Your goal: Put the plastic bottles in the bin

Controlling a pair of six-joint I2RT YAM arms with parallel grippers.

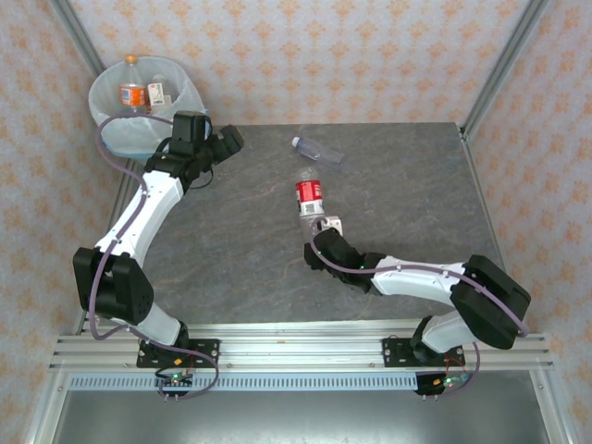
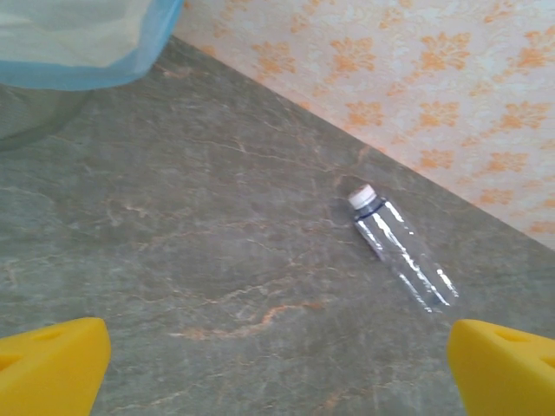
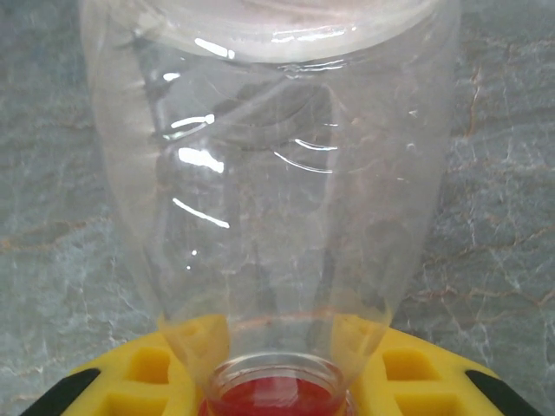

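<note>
Bin [image 1: 104, 125]: two bottles [image 1: 132, 93]; table [image 1: 231, 250]: two; right hand [image 1: 326, 225] grips red-label one [image 1: 309, 193]; left hand [image 1: 228, 141] wide.

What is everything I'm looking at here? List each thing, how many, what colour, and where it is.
round bin lined with a white bag, light blue band: one, far left corner
orange-labelled plastic bottle: one, clear, inside the bin
white-labelled plastic bottle: one, clear, inside the bin
unlabelled clear plastic bottle with white cap: one, lying on the table, far middle
red-labelled clear plastic bottle: one, red cap, table centre, neck in the right gripper
grey marbled table: one
orange floral wall: behind and at the sides
left gripper: one, yellow fingers, open, beside the bin
right gripper: one, yellow fingers, shut on the red-labelled bottle's neck
</note>
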